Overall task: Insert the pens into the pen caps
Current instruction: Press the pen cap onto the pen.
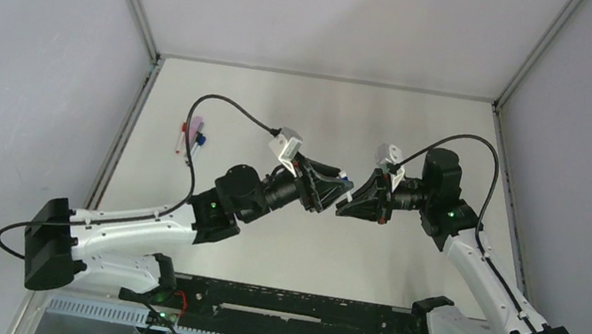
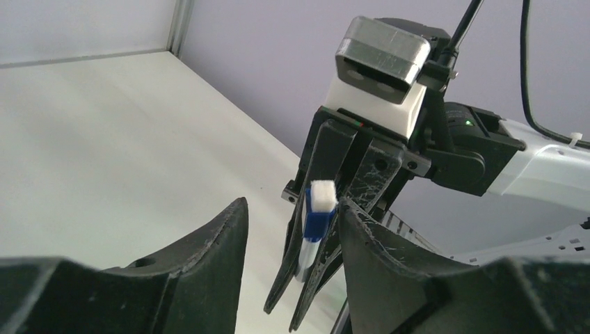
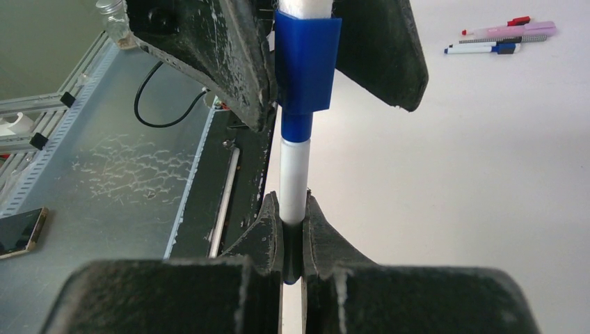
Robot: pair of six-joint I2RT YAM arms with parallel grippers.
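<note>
The thin blue-and-white stick pen (image 3: 293, 174) is hanging in the air over the middle of the pale table (image 3: 452, 209), and your right gripper (image 3: 293, 205) is pinching its back end tight. The short blue plastic cap (image 3: 306, 66) is sitting over the pen's front end. It looks to be on, but I am only guessing how far. The pen's long line is standing upright across the right jaws, with its cap end up in your left gripper (image 2: 292, 207), and your two arms are facing nose to nose and the left one is nearer the cap. The left jaws are standing about half apart, one on each side of the cap, and I cannot tell if they are squeezing it. Any push should be going along that line. Far off near the table's edge, the thick pink marker (image 3: 518, 29) and the other thin pens (image 3: 480, 49) are lying side by side. I am seeing no words or labels to read.
</note>
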